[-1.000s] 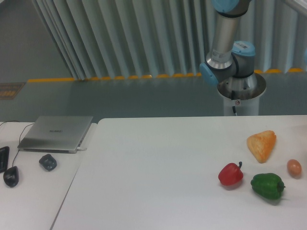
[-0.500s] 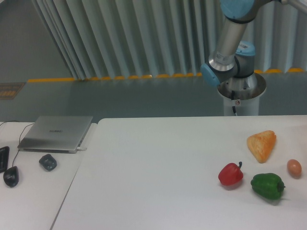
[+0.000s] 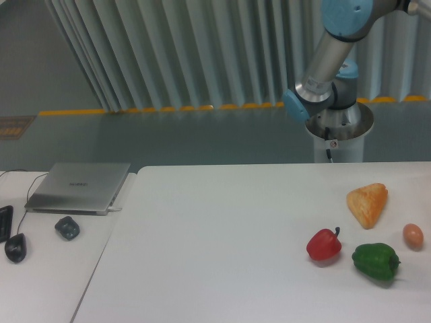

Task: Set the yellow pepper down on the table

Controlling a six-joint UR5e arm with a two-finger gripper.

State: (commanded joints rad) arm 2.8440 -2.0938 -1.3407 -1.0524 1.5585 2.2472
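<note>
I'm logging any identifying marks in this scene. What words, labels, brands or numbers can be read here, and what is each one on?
No text here can be read.
Laptop lid: a small logo, too blurred to read.
Robot base: a small red-and-white tag, too small to read.
Floor plate at far left: blurred marks, unreadable.

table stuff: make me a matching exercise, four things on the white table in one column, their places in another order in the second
Things:
1. glossy red bell pepper
2. glossy green bell pepper
3. orange-yellow wedge-shaped pastry
4. small brownish egg-shaped item

Places:
A. farthest right, near the edge of the picture
B. farthest back of the four, toward the robot base
C. farthest left of the four
D. nearest the camera, right of the red one

Pairs: 1-C, 2-D, 3-B, 4-A
</note>
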